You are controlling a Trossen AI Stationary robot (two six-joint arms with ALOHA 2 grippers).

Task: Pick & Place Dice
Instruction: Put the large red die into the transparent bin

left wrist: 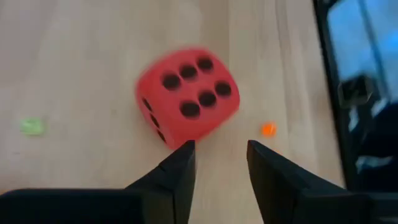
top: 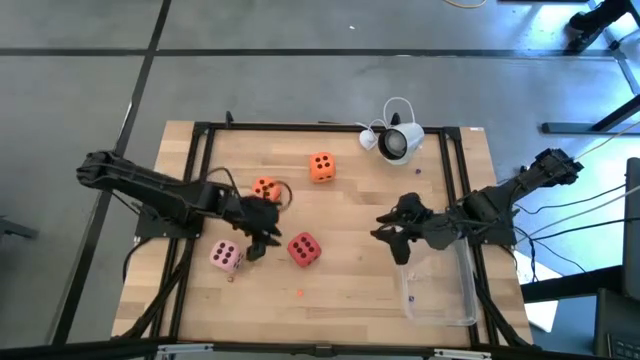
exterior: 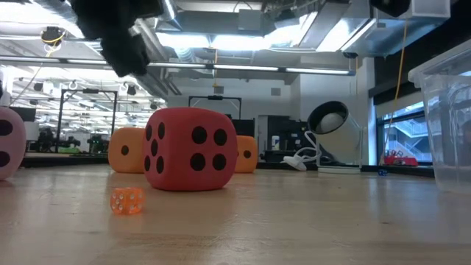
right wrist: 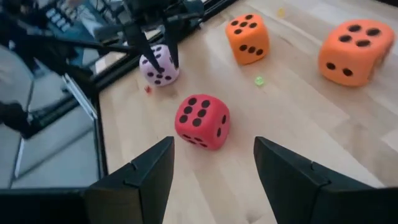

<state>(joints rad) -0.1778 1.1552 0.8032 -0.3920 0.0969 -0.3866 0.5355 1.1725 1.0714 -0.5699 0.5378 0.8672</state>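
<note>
The red die [top: 304, 249] lies free on the desk [top: 360, 290], between the pale pink die [top: 225, 257] and the right tool [top: 398, 235]. The left tool [top: 262, 240], open and empty, is best lowered squarely around it. The right tool, also open, is kept apart.

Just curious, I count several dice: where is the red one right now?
In the high view the red die lies on the table's near-middle, right of the pink die, with the left gripper beside it.

Four dice on table [top: 350, 290]: one die [top: 304, 249] mid-table, another [top: 225, 257] to its left, third [top: 265, 188] behind between them, fourth [top: 321, 167] farther back, clear bin [top: 440, 295] at right edge, lamp [top: 398, 143] at rear.
</note>
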